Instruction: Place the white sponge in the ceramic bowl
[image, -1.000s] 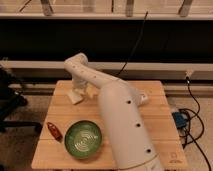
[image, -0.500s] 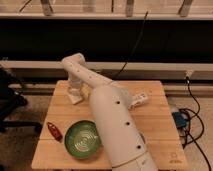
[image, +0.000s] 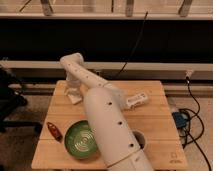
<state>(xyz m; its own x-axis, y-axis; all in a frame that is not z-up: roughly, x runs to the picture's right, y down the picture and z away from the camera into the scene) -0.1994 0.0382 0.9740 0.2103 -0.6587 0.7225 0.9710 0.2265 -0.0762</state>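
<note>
Far-left corner of the table (image: 155, 120): the gripper (image: 71, 91) hangs low here at the end of the outstretched arm, over a pale lump.
Gripper: jaws apart, pointing down; nothing looks lifted in them.
White sponge (image: 75, 98): the off-white block on the wood right under the gripper, touching or nearly touching it. I cannot tell whether it already sits between the fingers.
Ceramic bowl (image: 76, 142): green with pale swirls, at the near edge of the table, well apart from the sponge. Nothing shows inside it, though the arm covers its right side.
Other things: a small red object (image: 53, 131) just left of the bowl, a long white tool (image: 137, 100) over to the right, and a cup (image: 141, 139) peeking out behind the arm.
Done: the reach to the sponge, by the look of it.
Left: closing on the sponge, lifting it, carrying it toward the near edge, and dropping it in the bowl, which is most of the job.
</note>
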